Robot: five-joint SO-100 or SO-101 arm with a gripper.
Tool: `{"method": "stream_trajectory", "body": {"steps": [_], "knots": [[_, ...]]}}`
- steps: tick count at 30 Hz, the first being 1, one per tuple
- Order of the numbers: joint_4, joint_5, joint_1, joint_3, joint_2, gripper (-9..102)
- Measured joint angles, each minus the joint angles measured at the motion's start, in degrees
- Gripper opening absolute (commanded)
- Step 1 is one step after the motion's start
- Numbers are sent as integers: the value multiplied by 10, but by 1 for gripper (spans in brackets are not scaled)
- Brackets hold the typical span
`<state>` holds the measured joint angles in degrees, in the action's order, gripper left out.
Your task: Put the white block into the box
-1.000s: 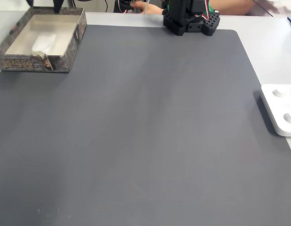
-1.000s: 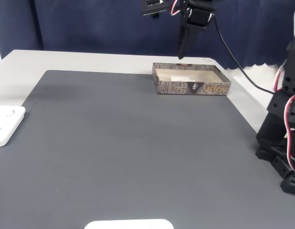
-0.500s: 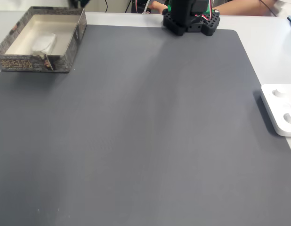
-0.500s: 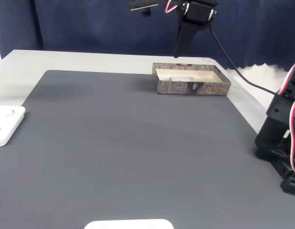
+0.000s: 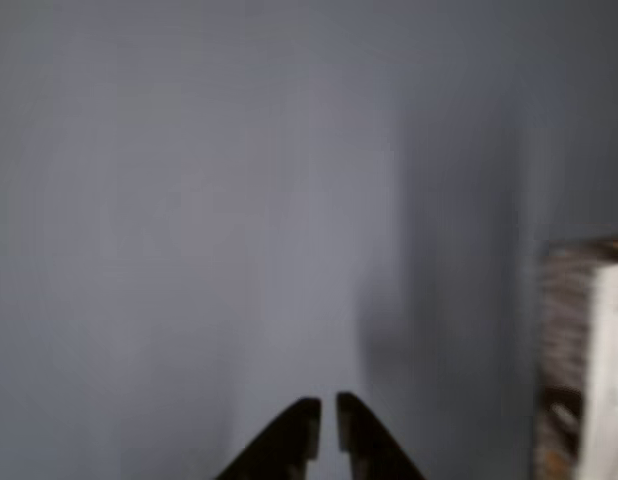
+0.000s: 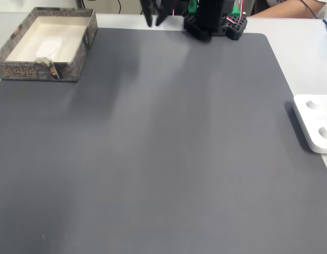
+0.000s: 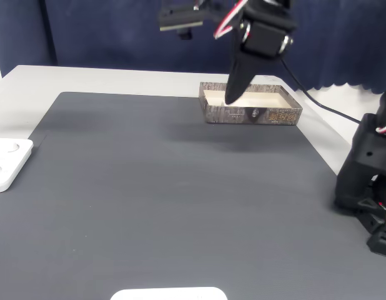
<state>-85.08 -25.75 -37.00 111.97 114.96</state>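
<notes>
Surface: a dark grey mat over a pale table, with a navy curtain behind in a fixed view.

Upper left of a fixed view: the box, brown speckled rim, cream inside. The white block lies on its floor, left of centre, apart from the walls.

Upper middle of a fixed view: the gripper, black, hangs above the mat in front of the box's left end, holding nothing. In the other view (blurred) its fingertips stand nearly together, a thin gap between them.

Top centre: the arm's black base.

Right edge: a flat white device with round hollows, partly off the mat.
</notes>
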Motion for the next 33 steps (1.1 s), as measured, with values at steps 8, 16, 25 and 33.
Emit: {"method": "stream_trajectory", "body": {"steps": [8, 16, 25, 33], "knots": [[96, 44, 83, 155, 113, -2], [129, 95, 158, 258, 216, -2], [174, 177, 241, 399, 376, -2], [192, 211, 265, 504, 496, -2]]}}
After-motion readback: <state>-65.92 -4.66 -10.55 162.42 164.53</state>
